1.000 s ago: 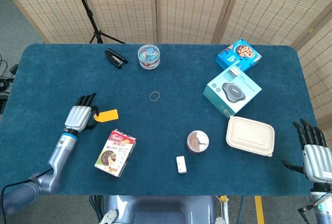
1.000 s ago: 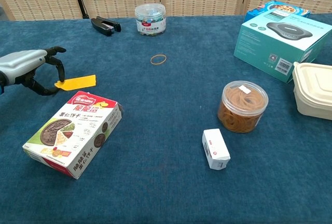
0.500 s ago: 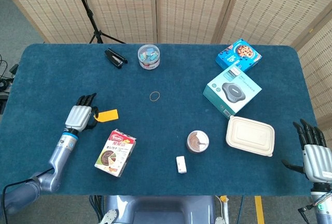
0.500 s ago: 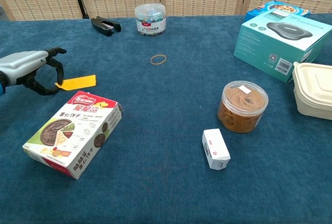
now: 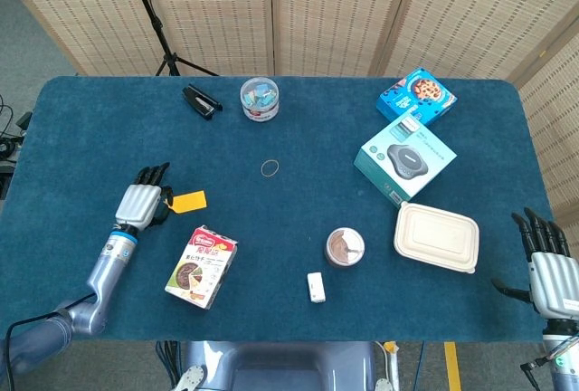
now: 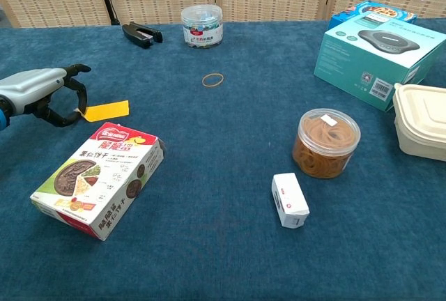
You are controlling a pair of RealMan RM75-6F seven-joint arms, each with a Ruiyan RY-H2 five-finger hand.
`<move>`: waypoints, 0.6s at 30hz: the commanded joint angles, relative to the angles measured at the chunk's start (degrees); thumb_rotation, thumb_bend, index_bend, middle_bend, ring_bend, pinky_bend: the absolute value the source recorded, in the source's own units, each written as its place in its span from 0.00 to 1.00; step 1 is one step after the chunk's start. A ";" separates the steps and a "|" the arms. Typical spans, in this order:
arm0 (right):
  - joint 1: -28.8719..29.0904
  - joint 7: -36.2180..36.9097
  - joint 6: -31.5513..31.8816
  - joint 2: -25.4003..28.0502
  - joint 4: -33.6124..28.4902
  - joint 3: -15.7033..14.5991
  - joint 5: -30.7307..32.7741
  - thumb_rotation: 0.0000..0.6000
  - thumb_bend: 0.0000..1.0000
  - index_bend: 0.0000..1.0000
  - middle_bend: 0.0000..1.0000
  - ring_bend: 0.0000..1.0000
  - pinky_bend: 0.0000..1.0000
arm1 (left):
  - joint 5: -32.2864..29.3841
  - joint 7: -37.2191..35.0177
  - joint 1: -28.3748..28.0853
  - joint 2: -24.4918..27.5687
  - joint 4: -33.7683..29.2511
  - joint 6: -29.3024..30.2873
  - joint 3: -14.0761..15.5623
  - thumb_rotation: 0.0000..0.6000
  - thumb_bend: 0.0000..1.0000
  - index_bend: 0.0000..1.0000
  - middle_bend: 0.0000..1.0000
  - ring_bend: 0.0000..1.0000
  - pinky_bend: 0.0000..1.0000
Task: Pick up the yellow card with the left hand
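Observation:
The yellow card [image 6: 106,110] lies flat on the blue table cloth, just above the snack box. It also shows in the head view as the yellow card [image 5: 189,201]. My left hand [image 6: 43,93] is at the card's left end, its thumb and a finger curled into a ring that pinches that end. In the head view the left hand [image 5: 140,203] sits just left of the card. My right hand [image 5: 547,269] hangs off the table's near right corner with fingers spread and nothing in it; the chest view does not show it.
A snack box [image 6: 99,177] lies right below the card. Farther off are a rubber band [image 6: 213,79], a black stapler [image 6: 142,34], a clip jar [image 6: 201,25], a jar of rubber bands [image 6: 327,143], a small white box [image 6: 290,200], a teal box [image 6: 378,49] and a beige lunch box [image 6: 422,128].
The left hand's fingertips have closed a little further over the card's left end. The card's right edge has stayed where it was. The right hand has not moved.

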 commanded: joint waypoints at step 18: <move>-0.03 0.54 0.00 0.23 -0.15 -0.04 -0.06 1.00 0.00 0.00 0.00 0.00 0.00 | 0.87 4.11 -2.42 2.03 -6.13 2.30 -1.83 1.00 0.50 0.67 0.00 0.00 0.00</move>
